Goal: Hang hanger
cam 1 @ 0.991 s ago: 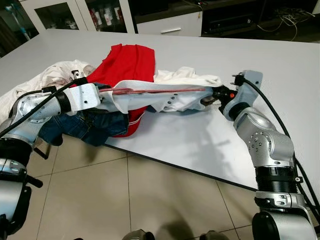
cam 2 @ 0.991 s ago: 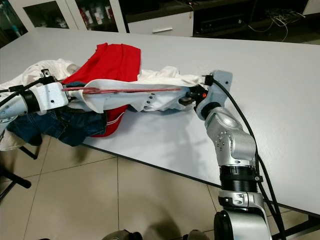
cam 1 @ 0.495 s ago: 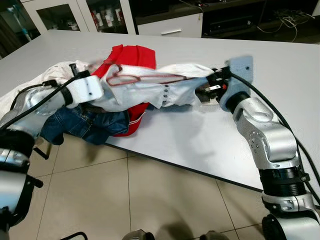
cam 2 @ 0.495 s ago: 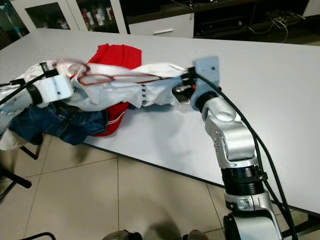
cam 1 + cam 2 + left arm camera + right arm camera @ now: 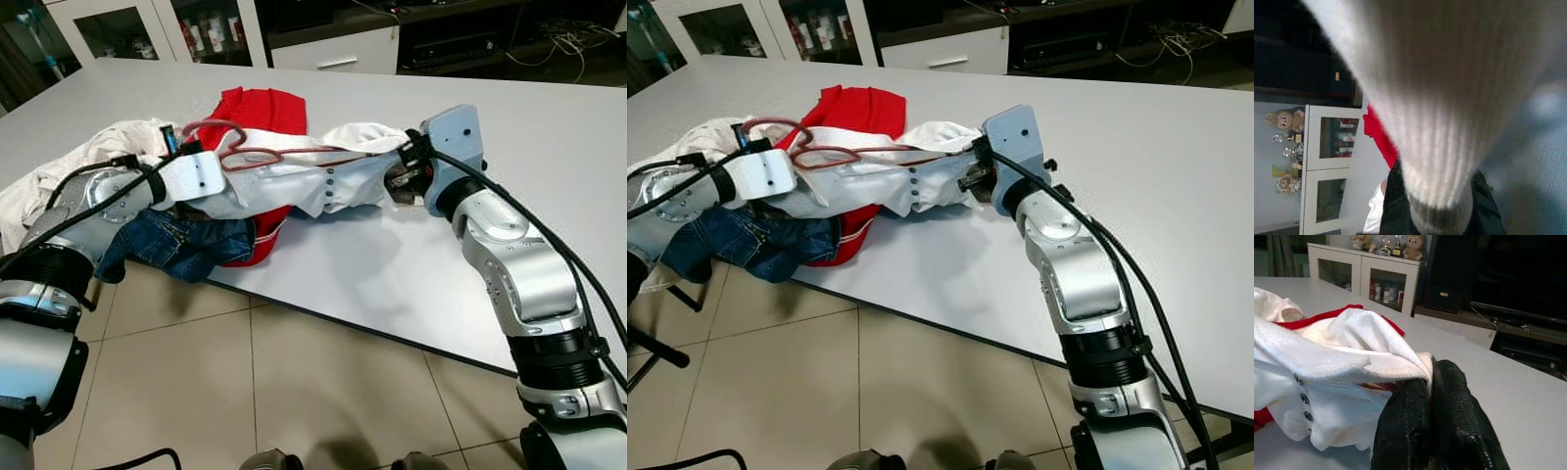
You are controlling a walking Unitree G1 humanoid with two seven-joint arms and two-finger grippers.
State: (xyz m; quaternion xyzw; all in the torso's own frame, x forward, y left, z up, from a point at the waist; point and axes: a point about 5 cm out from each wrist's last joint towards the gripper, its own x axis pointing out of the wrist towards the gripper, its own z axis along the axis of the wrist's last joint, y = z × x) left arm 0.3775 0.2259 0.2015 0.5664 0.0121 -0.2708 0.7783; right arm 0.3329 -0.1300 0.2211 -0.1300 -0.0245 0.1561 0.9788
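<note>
Above the grey table [image 5: 411, 274], a red wire hanger [image 5: 257, 155] sits threaded in a white buttoned shirt [image 5: 328, 181]. Right gripper [image 5: 1431, 396] pinches shirt and hanger's end; left gripper [image 5: 181, 147] grips near the hook (fingers hidden, cannot tell). Red garment [image 5: 257, 108] and jeans [image 5: 181, 245] lie beneath.

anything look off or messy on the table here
Yes: clothes lie in a heap at the table's corner, and jeans spill over its edge. The white shirt hangs bunched on the hanger, not spread.
</note>
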